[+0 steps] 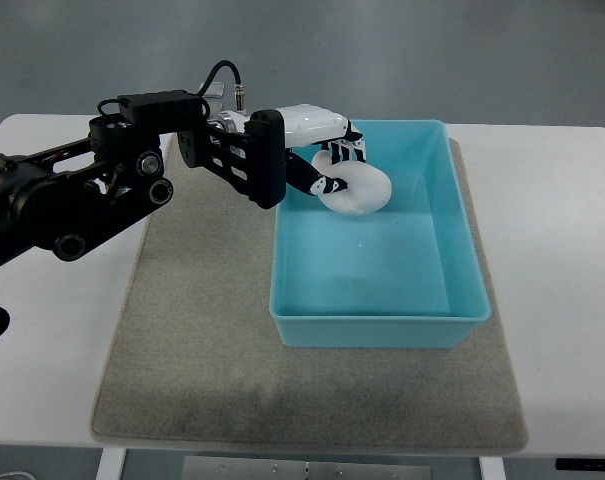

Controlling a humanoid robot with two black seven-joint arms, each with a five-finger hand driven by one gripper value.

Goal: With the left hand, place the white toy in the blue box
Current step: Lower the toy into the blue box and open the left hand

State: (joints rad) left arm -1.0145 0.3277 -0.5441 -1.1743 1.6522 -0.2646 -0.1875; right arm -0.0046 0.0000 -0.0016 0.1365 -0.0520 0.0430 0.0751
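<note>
My left arm reaches in from the left edge, and its hand (334,165) hangs over the far left corner of the blue box (462,270). The fingers are curled around a white rounded toy (362,190), which is held above the box's floor, inside its walls. The toy's left part is hidden behind the fingers. The box is open-topped and holds nothing else that shows. My right arm does not appear in the top view.
The blue box stands on a grey mat (192,330) that covers the middle of a white table (562,240). Bare mat lies to the left of the box, under my forearm.
</note>
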